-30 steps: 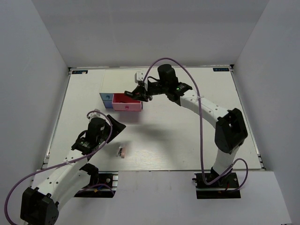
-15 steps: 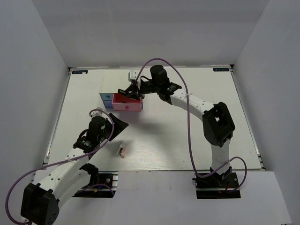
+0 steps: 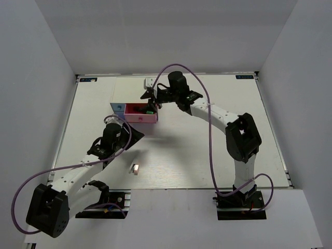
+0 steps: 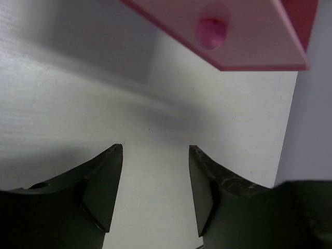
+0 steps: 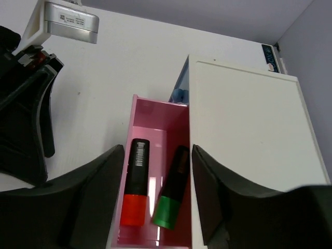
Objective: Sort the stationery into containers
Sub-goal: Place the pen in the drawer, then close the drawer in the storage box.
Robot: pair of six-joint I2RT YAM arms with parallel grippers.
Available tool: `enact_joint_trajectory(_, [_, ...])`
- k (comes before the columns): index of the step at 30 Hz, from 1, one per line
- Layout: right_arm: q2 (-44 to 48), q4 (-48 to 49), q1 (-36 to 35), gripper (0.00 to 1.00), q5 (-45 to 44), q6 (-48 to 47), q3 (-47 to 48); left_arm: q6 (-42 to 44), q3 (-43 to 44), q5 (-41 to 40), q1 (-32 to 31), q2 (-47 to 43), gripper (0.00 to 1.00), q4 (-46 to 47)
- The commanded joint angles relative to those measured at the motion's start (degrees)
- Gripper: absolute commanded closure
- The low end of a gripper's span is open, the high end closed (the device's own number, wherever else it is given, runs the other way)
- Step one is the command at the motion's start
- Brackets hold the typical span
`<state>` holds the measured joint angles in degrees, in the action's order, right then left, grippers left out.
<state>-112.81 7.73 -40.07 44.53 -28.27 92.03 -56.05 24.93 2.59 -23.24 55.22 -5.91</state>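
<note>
Over pink drawer (image 5: 155, 122): right claw (image 5: 158, 151) now released
Green highlighter (image 5: 174, 192): newly beside red-capped one (image 5: 135, 187), parallel to drawer front, caps toward claw
Left claw (image 4: 155, 151): closing, empty

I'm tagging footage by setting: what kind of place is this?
Probably a lab robot test cell: a white table boxed in by plain grey panels, a left arm and right arm bolted at its near edge, and a pink drawer holding highlighters.

Looking like a robotics lab test cell: grey walls (image 3: 31, 78) boxing in a white tabletop (image 3: 181, 155), left arm (image 3: 78, 174) & right arm (image 3: 244, 140) sitting bolted at its edge, trailing purple cables (image 3: 179, 65).
</note>
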Motion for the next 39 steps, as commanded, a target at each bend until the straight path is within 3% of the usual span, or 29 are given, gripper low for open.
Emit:
enact_joint_trajectory(1, [5.93, 1.33, 1.40, 0.45, -1.80, 2.25, -0.01, 4.01, 3.54, -0.65, 0.22, 2.07, 0.39, 5.81])
enact_joint_trajectory(2, [6.46, 1.15, 1.66, 0.65, -2.60, 3.91, 0.17, 4.63, 3.55, -0.66, 0.22, 2.61, 0.43, 6.78])
enact_joint_trajectory(4, [7.87, -0.16, 3.16, 0.85, -3.74, 5.85, -0.53, 6.47, 4.95, -1.18, 0.22, 4.10, 0.53, 9.68])
enact_joint_trajectory(5, [9.96, -0.43, 4.03, 0.93, -4.71, 7.25, -1.06, 7.87, 5.65, -1.18, 0.22, 5.15, 0.57, 9.69])
enact_joint_trajectory(7, [11.64, -0.78, 5.61, 0.97, -5.94, 9.02, -4.64, 9.64, 8.37, -1.18, 0.22, 8.93, 0.59, 10.57])
enact_joint_trajectory(20, [29.66, -1.66, 16.60, 0.94, -9.82, 6.65, -31.62, 13.95, 17.60, -3.99, 0.22, 19.66, 0.54, 11.19])
enact_joint_trajectory(39, [34.77, -2.28, 22.49, 0.93, -6.83, 9.11, -37.54, 13.16, 27.10, -9.71, 0.22, 30.38, 0.51, 11.80])
